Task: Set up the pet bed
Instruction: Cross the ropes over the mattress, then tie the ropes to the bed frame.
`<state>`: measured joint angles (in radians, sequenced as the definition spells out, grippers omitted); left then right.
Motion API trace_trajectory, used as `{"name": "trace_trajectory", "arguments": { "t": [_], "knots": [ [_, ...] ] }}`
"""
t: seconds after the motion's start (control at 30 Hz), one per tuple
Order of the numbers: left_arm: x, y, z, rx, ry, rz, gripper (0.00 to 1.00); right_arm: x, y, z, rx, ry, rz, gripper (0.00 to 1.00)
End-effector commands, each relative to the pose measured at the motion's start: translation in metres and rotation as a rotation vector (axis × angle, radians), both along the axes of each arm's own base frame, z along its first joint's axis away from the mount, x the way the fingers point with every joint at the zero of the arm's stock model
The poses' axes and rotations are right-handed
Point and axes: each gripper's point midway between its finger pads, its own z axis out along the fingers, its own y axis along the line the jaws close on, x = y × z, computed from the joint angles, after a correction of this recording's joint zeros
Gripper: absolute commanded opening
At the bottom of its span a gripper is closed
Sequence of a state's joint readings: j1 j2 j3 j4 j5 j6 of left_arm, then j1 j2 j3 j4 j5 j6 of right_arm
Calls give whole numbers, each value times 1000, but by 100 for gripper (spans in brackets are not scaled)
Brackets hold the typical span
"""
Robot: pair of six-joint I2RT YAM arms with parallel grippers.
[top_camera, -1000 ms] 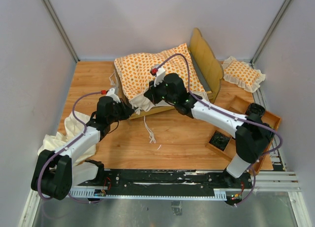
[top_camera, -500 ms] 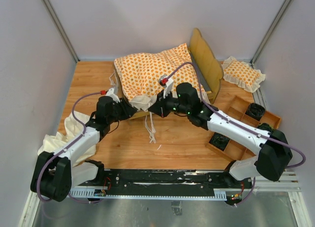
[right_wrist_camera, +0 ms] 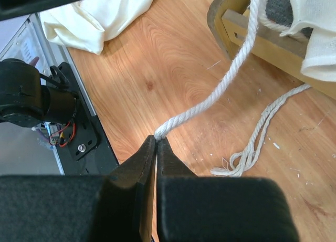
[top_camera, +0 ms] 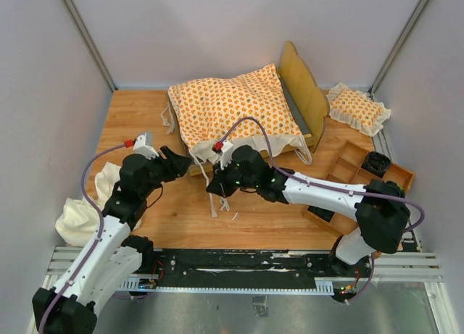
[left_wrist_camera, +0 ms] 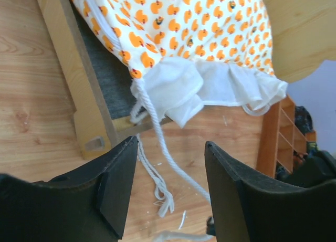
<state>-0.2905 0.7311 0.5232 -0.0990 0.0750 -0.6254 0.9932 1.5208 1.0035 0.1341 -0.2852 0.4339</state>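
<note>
Plain cream cloth (top_camera: 78,212) bunched at the tabletop's (top_camera: 138,109) near-left edge. Right gripper (right_wrist_camera: 156,138) pinched tight on white twisted tie string (right_wrist_camera: 223,87), low over the wood, near-centre. Left gripper (left_wrist_camera: 170,147) jaws apart, holding nothing, just off the near-left corner of the light-wood bed frame with scalloped headboard (top_camera: 303,80). Frame sits far-centre, with the orange-patterned cream-ruffled cushion (top_camera: 232,109) lying on it. String looks to come off the cushion's near ruffle, root partly hidden. Small square ruffled pillow (top_camera: 357,108) at the far-right corner.
</note>
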Motion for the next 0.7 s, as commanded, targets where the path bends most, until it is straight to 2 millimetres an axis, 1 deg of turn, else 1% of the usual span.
{"name": "trace_trajectory", "arguments": {
  "t": [0.0, 0.1, 0.17, 0.23, 0.33, 0.4, 0.47, 0.57, 0.67],
  "knots": [
    [-25, -20, 8, -95, -31, -130, 59, 6, 18, 19, 80, -28, -39, 0],
    [-40, -40, 10, -205, -43, -240, 63, 9, 21, 20, 98, -37, -50, 0],
    [-50, -49, 0, -245, -25, -301, 63, 12, 20, 20, 108, -40, -77, 0],
    [-57, -54, -8, -251, -24, -352, 61, 23, 14, 15, 92, -36, -156, 0],
    [-62, -53, -23, -209, -21, -369, 60, 33, 14, 14, 91, -30, -207, 0],
    [-66, -52, -29, -181, -39, -389, 57, 37, 16, 14, 89, -21, -226, 0],
    [-69, -53, -30, -163, -75, -413, 55, 40, 20, 14, 98, 2, -238, 0],
    [-71, -55, -27, -183, -123, -431, 54, 40, 28, 20, 134, 41, -226, 0],
    [-73, -56, -26, -180, -140, -446, 55, 46, 28, 23, 126, 36, -244, 0]
  ]
}}
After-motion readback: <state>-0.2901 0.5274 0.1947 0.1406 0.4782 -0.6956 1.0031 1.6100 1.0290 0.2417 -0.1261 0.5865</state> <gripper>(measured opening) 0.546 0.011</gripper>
